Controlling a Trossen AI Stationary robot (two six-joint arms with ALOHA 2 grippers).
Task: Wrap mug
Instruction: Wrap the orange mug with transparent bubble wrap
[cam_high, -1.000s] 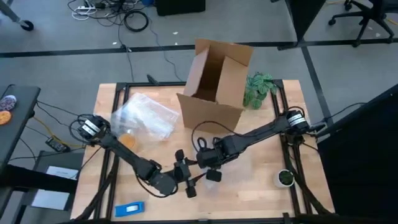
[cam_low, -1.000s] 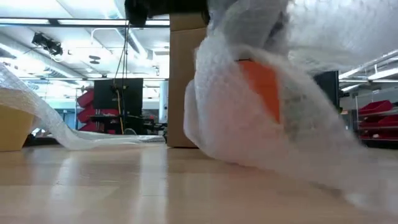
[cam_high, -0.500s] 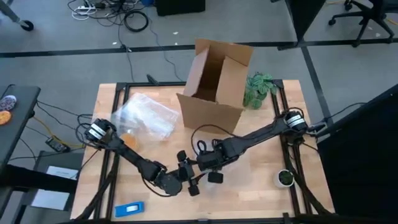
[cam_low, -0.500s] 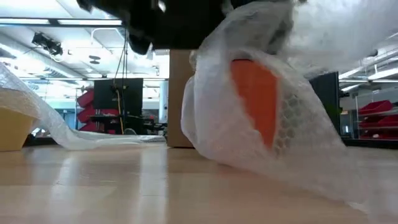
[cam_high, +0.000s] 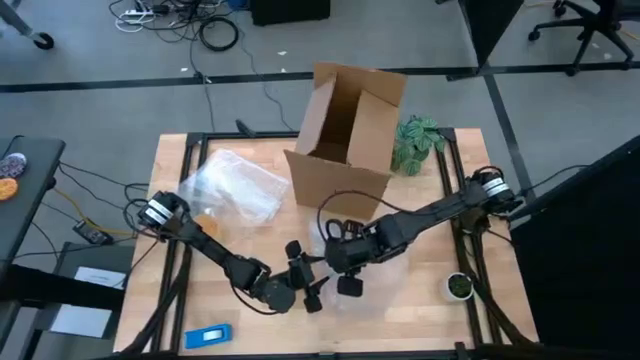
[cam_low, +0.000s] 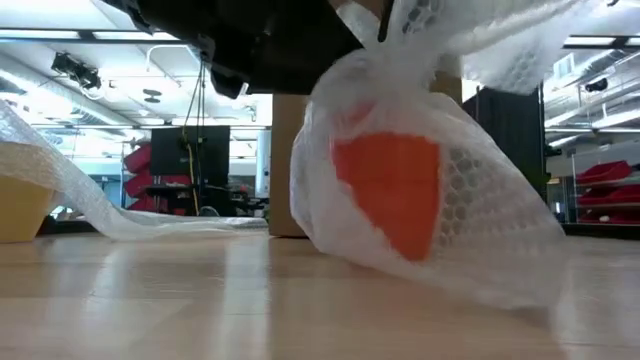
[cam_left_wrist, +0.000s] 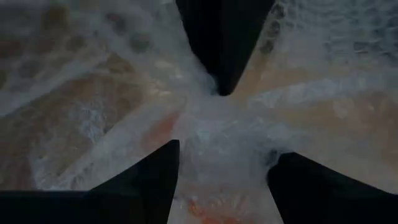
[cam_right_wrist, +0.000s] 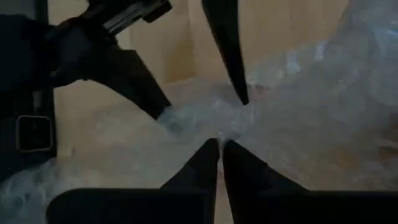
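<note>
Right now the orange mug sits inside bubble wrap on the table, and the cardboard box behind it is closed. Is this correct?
Not quite: the cardboard box is open, flaps up, as the high view shows. The orange mug does sit inside bubble wrap on the table.

Grey floor (cam_high: 90, 60) surrounds the table, with cables (cam_high: 180, 18) (a loose tangle) and a wheeled chair (cam_high: 585, 30). Ceiling strip lights (cam_low: 150, 35) shine above red shelves (cam_low: 150, 165).
</note>
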